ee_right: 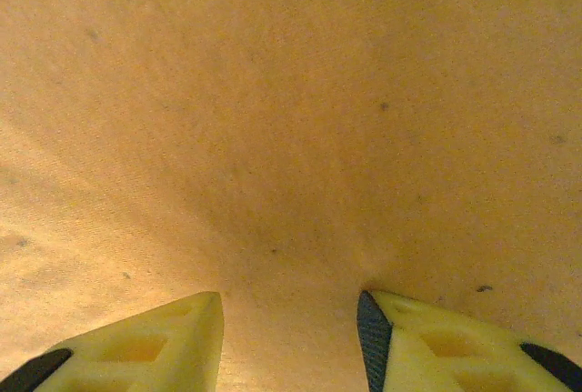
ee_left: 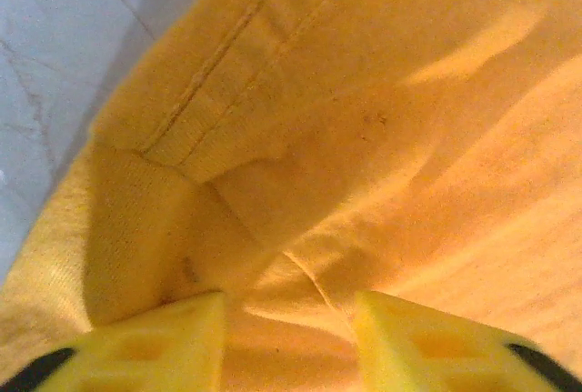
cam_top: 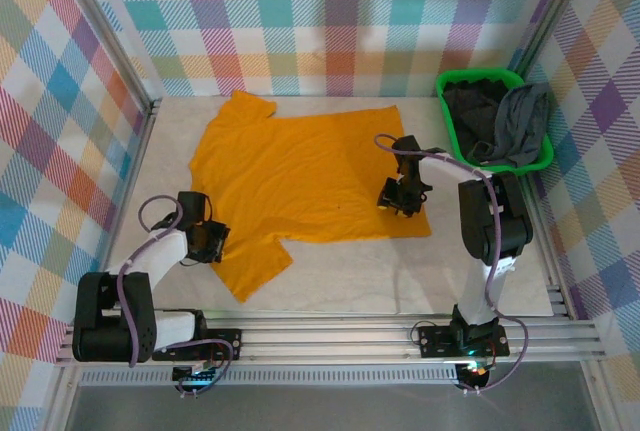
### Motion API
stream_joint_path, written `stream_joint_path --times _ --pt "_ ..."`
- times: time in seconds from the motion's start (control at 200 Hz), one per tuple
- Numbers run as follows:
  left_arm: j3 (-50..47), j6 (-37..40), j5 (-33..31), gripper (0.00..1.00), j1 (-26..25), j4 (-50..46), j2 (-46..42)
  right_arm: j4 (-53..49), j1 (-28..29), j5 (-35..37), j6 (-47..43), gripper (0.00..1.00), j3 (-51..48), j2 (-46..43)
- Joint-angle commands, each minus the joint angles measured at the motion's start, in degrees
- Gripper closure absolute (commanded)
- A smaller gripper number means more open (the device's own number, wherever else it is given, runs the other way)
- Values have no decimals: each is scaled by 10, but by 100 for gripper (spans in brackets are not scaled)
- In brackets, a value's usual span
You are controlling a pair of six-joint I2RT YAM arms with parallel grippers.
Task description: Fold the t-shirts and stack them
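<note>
The mustard-orange t-shirt [cam_top: 300, 171] lies spread flat on the table, collar toward the far left. My left gripper [cam_top: 212, 241] sits low at the shirt's near-left sleeve. In the left wrist view it [ee_left: 289, 306] is open, with a raised fold and the hemmed sleeve edge [ee_left: 218, 92] in front of the yellow fingers [ee_left: 182, 328]. My right gripper [cam_top: 398, 201] rests on the shirt's right side near the bottom hem. It [ee_right: 291, 306] is open, tips pressed on flat orange cloth [ee_right: 291, 119]. The mid grey t-shirt [cam_top: 520, 116] and near-black t-shirt [cam_top: 475, 111] lie bunched in the basket.
The bright green plastic basket [cam_top: 480, 77] stands at the far right corner. Pale tabletop [cam_top: 350, 281] shows in front of the shirt and along its left [ee_left: 55, 28]. Plaid walls enclose the table on three sides.
</note>
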Motion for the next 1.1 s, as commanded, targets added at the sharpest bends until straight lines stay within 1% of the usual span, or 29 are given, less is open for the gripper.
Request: stream_joint_path --times 0.0,0.04,0.085,0.135,0.2,0.28,0.335,0.46,0.55,0.685,0.815,0.915,0.98,1.055,1.095 --pt "46 18 -65 48 -30 -163 -64 -17 -1 16 -12 53 -26 -52" --pt "65 19 -86 47 -45 -220 -98 -11 -1 13 -15 53 -32 -80" --pt "76 21 -91 49 -61 -272 -129 -11 -1 10 -20 52 -36 -110" --pt "74 20 -81 51 -85 -321 -150 -15 -1 6 -23 52 -39 -142" --pt "59 18 -59 52 -120 -368 -168 -17 -1 -10 -23 52 -48 -177" --pt "32 -7 -43 52 -174 -393 -199 -24 0 -29 -19 51 -65 -209" --pt "6 -32 -26 52 -202 -380 -217 -26 0 -46 -15 50 -84 -229" --pt "-44 -72 7 50 -237 -295 -217 -13 0 -82 -8 48 -135 -277" --pt "-56 -82 13 50 -252 -239 -179 -9 0 -96 -3 48 -169 -303" --pt "-59 -66 7 53 -255 -201 -118 -13 0 -103 -2 48 -210 -325" --pt "-76 -65 -1 62 -255 -164 -93 -16 0 -94 7 48 -240 -348" --pt "-76 -62 -19 77 -255 -149 -77 -23 -2 -65 17 48 -254 -364" --pt "-72 -59 -29 86 -255 -145 -74 -30 -8 -28 29 50 -269 -375" --pt "-65 -55 -38 100 -257 -155 -81 -24 -26 12 52 51 -298 -390" --pt "-59 -51 -44 100 -257 -173 -89 -10 -42 19 62 52 -316 -400"
